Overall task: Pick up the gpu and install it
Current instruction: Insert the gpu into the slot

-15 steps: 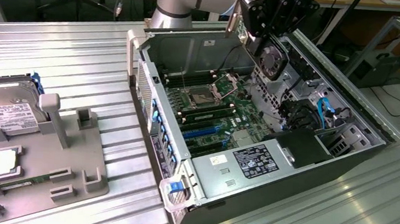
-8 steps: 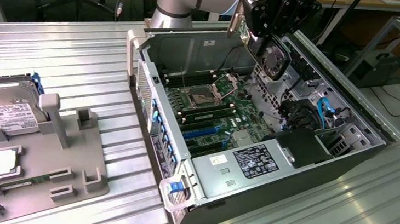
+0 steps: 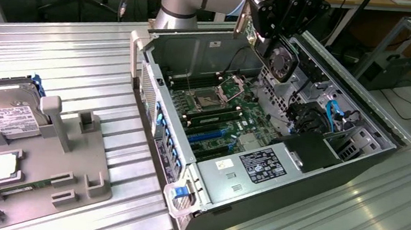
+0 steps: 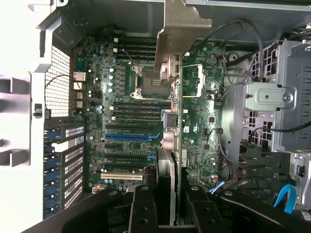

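My gripper [image 3: 272, 35] is shut on the gpu [image 3: 280, 61] and holds it in the air above the open computer case [image 3: 260, 171]. The card hangs on edge, its round black fan facing the exterior view's front left and its pale bracket [image 3: 240, 21] at the far end. Below it lies the green motherboard [image 3: 221, 108] with its blue expansion slot [image 3: 207, 135]. In the wrist view the gpu [image 4: 176, 121] is edge-on between my gripper [image 4: 172, 206] fingers [image 4: 143, 208]. Its bracket [image 4: 181, 29] points toward the case's far side wall, over the motherboard [image 4: 126, 107] and blue slot [image 4: 129, 137].
A grey parts fixture [image 3: 50, 156] stands on the ribbed metal table at the exterior view's left, with a silver hard drive [image 3: 6, 110] and a square chip [image 3: 1, 166] on it. Inside the case are drive cages and a blue cable [image 3: 334, 113]. The arm's base [image 3: 178, 5] stands behind the case.
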Robot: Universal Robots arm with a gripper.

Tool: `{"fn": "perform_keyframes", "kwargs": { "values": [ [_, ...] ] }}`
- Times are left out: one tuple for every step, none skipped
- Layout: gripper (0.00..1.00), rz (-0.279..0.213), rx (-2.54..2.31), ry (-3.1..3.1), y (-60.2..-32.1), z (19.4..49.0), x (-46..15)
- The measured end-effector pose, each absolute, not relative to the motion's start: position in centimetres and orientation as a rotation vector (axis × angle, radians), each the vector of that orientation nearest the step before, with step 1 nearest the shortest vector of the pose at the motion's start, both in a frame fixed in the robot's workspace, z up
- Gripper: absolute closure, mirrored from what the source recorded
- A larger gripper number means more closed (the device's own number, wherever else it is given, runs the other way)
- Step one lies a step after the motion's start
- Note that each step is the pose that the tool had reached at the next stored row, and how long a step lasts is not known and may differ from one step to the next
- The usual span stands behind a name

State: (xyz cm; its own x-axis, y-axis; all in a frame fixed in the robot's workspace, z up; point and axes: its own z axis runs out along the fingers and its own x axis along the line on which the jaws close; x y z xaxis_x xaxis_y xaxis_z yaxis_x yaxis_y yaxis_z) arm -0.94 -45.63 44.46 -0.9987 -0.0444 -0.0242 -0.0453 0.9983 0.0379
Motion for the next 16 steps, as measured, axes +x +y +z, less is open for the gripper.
{"fn": "perform_keyframes", "kwargs": {
  "values": [
    [0.72,0.06,-0.072,3.117,-45.63,44.46,-0.93],
    [0.72,0.06,-0.074,3.117,-45.63,44.46,-0.93],
    [0.72,0.06,-0.078,3.117,-45.63,44.46,-0.93],
    [0.72,0.06,-0.083,3.117,-45.63,44.46,-0.93],
    [0.72,0.06,-0.087,3.117,-45.63,44.46,-0.93],
    [0.72,0.06,-0.092,3.117,-45.63,44.46,-0.93],
    [0.72,0.06,-0.096,3.116,-45.63,44.46,-0.93],
    [0.72,0.06,-0.105,3.116,-45.63,44.46,-0.93],
    [0.72,0.061,-0.119,3.116,-45.63,44.46,-0.93],
    [0.72,0.061,-0.125,3.116,-45.63,44.46,-0.93],
    [0.72,0.061,-0.132,3.116,-45.63,44.46,-0.93],
    [0.72,0.061,-0.138,3.115,-45.63,44.46,-0.93],
    [0.72,0.061,-0.144,3.115,-45.63,44.46,-0.93],
    [0.72,0.061,-0.152,3.115,-45.63,44.46,-0.93],
    [0.72,0.061,-0.159,3.115,-45.63,44.46,-0.93],
    [0.72,0.061,-0.168,3.114,-45.63,44.46,-0.93]
  ]
}}
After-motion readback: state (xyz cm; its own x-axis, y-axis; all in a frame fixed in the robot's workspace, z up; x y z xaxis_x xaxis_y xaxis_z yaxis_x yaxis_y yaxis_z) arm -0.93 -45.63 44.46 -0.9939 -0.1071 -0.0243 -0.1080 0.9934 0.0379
